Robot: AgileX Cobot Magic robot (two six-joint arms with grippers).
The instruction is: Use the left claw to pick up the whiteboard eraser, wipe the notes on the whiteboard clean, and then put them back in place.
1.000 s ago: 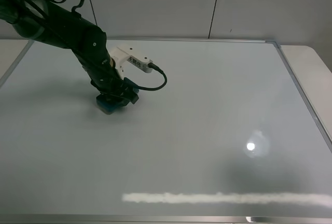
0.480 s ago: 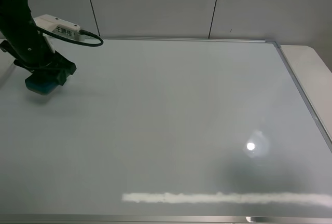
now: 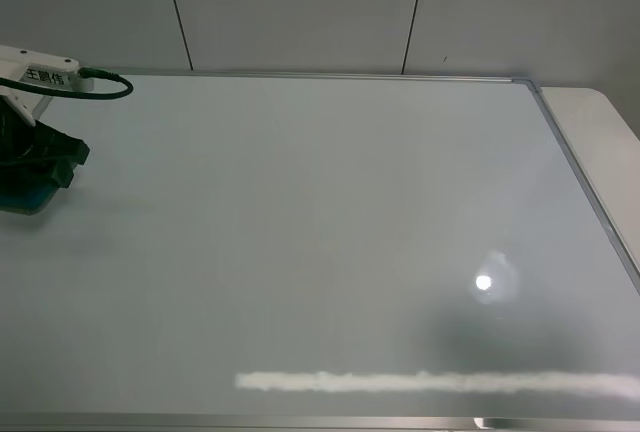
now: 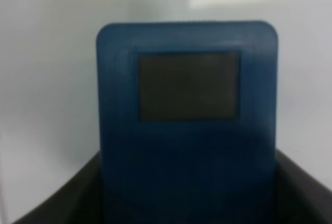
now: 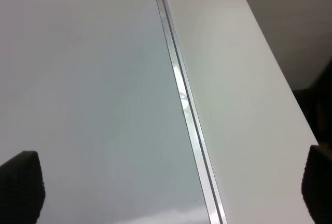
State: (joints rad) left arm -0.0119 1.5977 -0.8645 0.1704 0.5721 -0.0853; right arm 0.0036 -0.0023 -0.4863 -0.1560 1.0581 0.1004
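While the large glossy white whiteboard with its thin silver frame [image 3: 330, 252] fills most of the high view, the left claw, a black glossy arm with a white boxy module and a looping black cable [image 3: 35, 157], stands at the far left border of that view, partly cut off; its fingers are clenched on the small teal-blue rectangular whiteboard eraser [image 3: 25, 195], which sits low at the left edge of the board, though I cannot tell if it touches the surface; in the left wrist view the eraser [image 4: 187, 125] shows as a blue block with a dark rectangle on its face, held between two dark fingers [image 4: 57, 203]. No marker notes are visible on the board; only a round light reflection and a long pale streak near the front frame; all the middle and right part of the board is open room. Along the right frame of the board [image 5: 184, 105] lies a strip of white bench [image 5: 244, 105], seen from the right wrist; the dark tips of the right gripper [image 5: 166, 190] stand wide apart and released, grasping nothing. Compared with half a second ago, the left claw and eraser have moved further left and a little lower; one second ago they were much nearer to the middle.
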